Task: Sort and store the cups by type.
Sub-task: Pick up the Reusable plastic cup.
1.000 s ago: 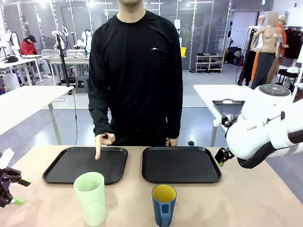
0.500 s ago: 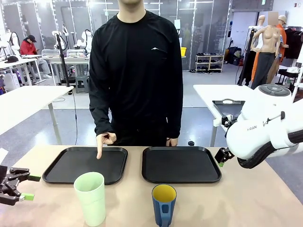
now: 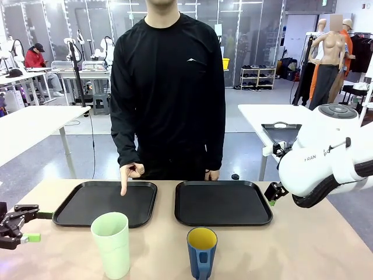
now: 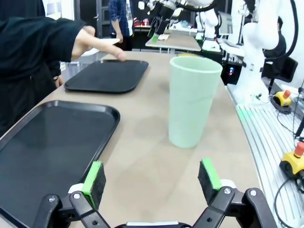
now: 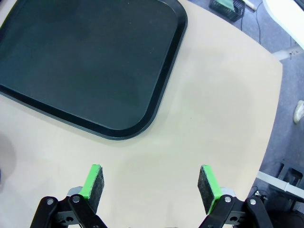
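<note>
Left gripper (image 4: pixel 151 175): jaws wide apart, empty, low over the bench (image 4: pixel 142 142), facing the mint-green tumbler (image 4: pixel 194 99). The tumbler stands upright in front of the left tray (image 3: pixel 81 210). Blue handled cup (image 3: pixel 201 252) upright to its right. Right gripper (image 5: pixel 151 183): jaws spread, empty, beside the right tray (image 5: pixel 85 61). Person's hand (image 3: pixel 129 173) points down at the left tray.

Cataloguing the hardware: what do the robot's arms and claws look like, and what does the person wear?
The right arm is white and rounded, with dark lettering. The left claw and right claw have black linkage fingers tipped with green pads. The person wears a black long-sleeved top.
</note>
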You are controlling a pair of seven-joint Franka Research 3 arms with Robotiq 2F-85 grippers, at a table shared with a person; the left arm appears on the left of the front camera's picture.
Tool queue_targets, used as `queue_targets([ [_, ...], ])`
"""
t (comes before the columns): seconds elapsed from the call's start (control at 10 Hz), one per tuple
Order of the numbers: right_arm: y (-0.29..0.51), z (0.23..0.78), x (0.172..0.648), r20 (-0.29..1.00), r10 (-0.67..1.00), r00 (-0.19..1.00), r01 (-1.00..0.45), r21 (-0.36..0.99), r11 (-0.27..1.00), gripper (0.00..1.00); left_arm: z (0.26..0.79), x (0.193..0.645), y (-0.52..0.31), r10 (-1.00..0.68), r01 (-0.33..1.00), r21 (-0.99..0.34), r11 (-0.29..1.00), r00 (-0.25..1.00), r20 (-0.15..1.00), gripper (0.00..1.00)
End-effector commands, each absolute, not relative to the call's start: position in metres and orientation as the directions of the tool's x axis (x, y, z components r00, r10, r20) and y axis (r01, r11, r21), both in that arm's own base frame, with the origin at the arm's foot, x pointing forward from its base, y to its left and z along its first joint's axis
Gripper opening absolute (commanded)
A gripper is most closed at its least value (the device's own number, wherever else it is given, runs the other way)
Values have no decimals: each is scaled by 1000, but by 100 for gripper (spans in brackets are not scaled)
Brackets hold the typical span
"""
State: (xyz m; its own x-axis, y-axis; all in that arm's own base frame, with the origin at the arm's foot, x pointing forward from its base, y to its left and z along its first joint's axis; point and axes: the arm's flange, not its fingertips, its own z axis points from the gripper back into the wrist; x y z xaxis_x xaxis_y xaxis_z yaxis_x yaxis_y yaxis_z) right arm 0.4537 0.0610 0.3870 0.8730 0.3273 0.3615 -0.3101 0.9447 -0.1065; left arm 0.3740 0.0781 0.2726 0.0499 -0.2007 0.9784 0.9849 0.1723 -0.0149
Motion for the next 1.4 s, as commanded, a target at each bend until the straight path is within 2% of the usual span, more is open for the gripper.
queue_targets([
  [0.0, 60, 387, 454, 360, 325, 874, -308, -106, 945, 100, 272, 379, 78, -154, 993, -46, 112, 63, 986, 100],
  [0.1, 60, 387, 454, 360, 325, 874, -308, -106, 945, 100, 275, 381, 75, -128, 993, -66, 103, 79, 989, 100],
  [0.2, 60, 387, 454, 360, 325, 874, -308, -106, 945, 100, 273, 374, 74, -179, 988, -21, 152, 49, 983, 100],
  [0.8, 60, 387, 454, 360, 325, 874, -308, -106, 945, 100, 272, 374, 74, -161, 989, -31, 145, 54, 986, 100],
  [1.1, 60, 387, 454, 360, 325, 874, -308, -106, 945, 100, 261, 354, 51, -136, 992, 78, 94, -65, 989, 100],
  [1.3, 60, 387, 454, 360, 325, 874, -308, -106, 945, 100, 248, 341, 27, -114, 995, 90, 48, -84, 990, 100],
])
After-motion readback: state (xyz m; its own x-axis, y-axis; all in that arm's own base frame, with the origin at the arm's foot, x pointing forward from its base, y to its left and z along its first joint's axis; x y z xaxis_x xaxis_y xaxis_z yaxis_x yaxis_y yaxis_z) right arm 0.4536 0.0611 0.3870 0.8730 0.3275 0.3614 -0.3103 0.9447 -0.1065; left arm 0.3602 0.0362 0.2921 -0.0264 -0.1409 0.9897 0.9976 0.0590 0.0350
